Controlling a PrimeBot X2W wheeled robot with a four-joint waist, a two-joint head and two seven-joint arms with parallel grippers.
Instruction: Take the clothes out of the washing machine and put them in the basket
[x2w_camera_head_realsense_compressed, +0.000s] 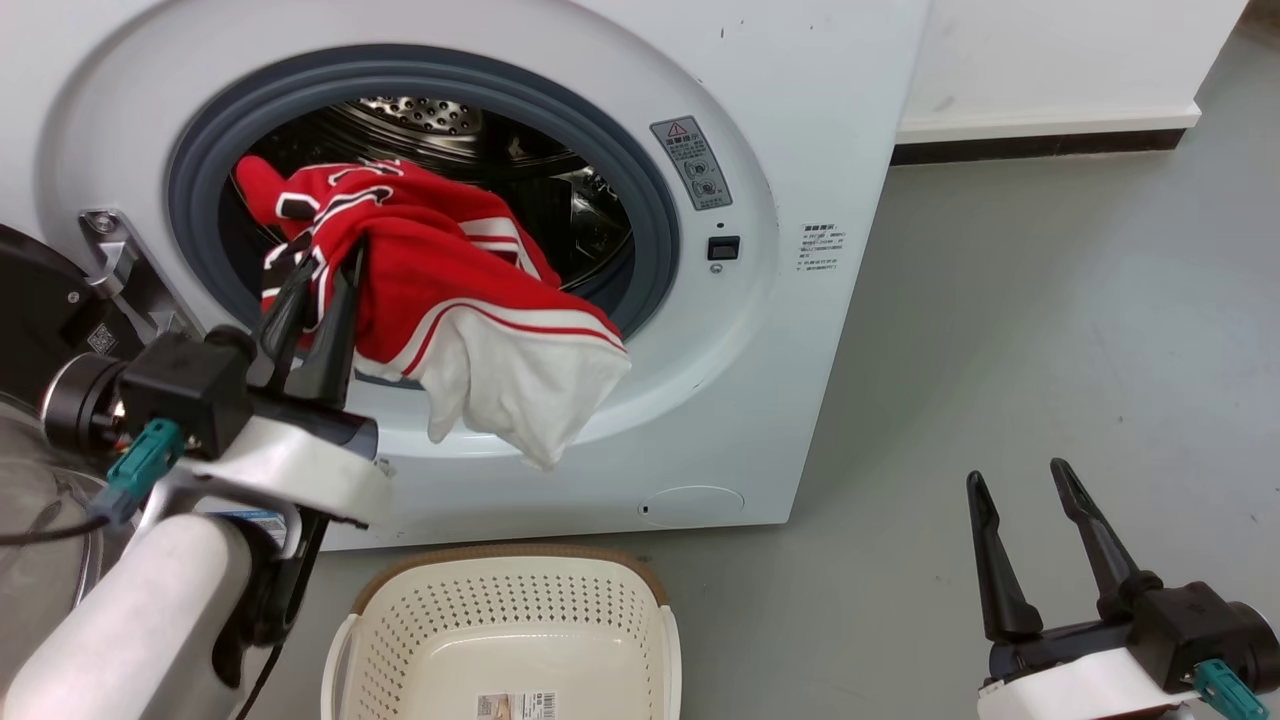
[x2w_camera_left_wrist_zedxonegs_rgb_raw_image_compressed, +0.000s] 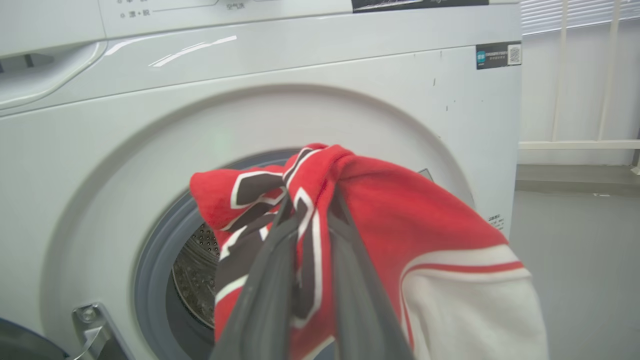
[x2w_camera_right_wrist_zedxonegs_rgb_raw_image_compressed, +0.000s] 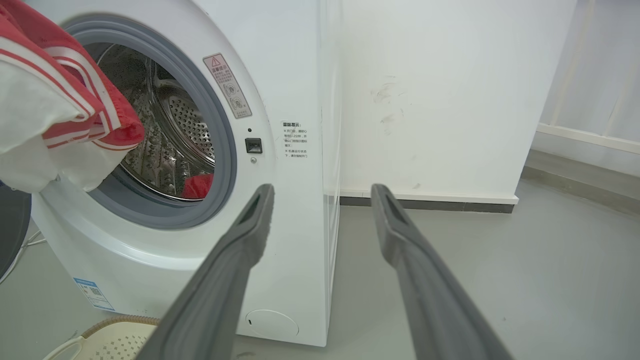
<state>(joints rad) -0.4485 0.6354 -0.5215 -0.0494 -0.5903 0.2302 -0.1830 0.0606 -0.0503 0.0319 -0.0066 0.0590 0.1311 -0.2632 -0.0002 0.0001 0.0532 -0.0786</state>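
Clothes (x2w_camera_head_realsense_compressed: 440, 290), head view: red bundle with white trim and dark numbers hangs half out of the washing machine (x2w_camera_head_realsense_compressed: 800, 150) opening, at about 10 o'clock from centre. Its white end droops over the grey ring's lower lip toward 6. Left gripper (x2w_camera_head_realsense_compressed: 325, 262) comes in from 8 o'clock. The pale forearm rises from the bottom-left corner and the wrist is bent so the fingers point toward 12. The fingers are nearly together, pinching a fold of the red cloth. Basket (x2w_camera_head_realsense_compressed: 505, 553) sits on the floor (x2w_camera_head_realsense_compressed: 1050, 300) at 6 o'clock, just in front of the machine and below the hanging cloth. Right gripper (x2w_camera_head_realsense_compressed: 1017, 473) is at 4 o'clock, low over the floor, well apart from the machine. Its fingers point to 12, spread wide, holding nothing.

Left wrist view: left gripper (x2w_camera_left_wrist_zedxonegs_rgb_raw_image_compressed: 311, 197) fingers rise from 6 o'clock, close together, with the numbered red fold clamped between them. Clothes (x2w_camera_left_wrist_zedxonegs_rgb_raw_image_compressed: 400, 220) drape toward 4 o'clock. Washing machine (x2w_camera_left_wrist_zedxonegs_rgb_raw_image_compressed: 300, 65) front is behind, drum (x2w_camera_left_wrist_zedxonegs_rgb_raw_image_compressed: 200, 260) at 8 o'clock.

Right wrist view: right gripper (x2w_camera_right_wrist_zedxonegs_rgb_raw_image_compressed: 322, 189) fingers rise from 6 o'clock, wide apart, with a bare gap between. Washing machine (x2w_camera_right_wrist_zedxonegs_rgb_raw_image_compressed: 300, 75) is at 10 o'clock. Clothes (x2w_camera_right_wrist_zedxonegs_rgb_raw_image_compressed: 50, 85) hang at the opening's 9–10 o'clock edge. A second red piece (x2w_camera_right_wrist_zedxonegs_rgb_raw_image_compressed: 197, 186) lies low in the drum. Basket (x2w_camera_right_wrist_zedxonegs_rgb_raw_image_compressed: 110, 335) corner is at 7 o'clock.
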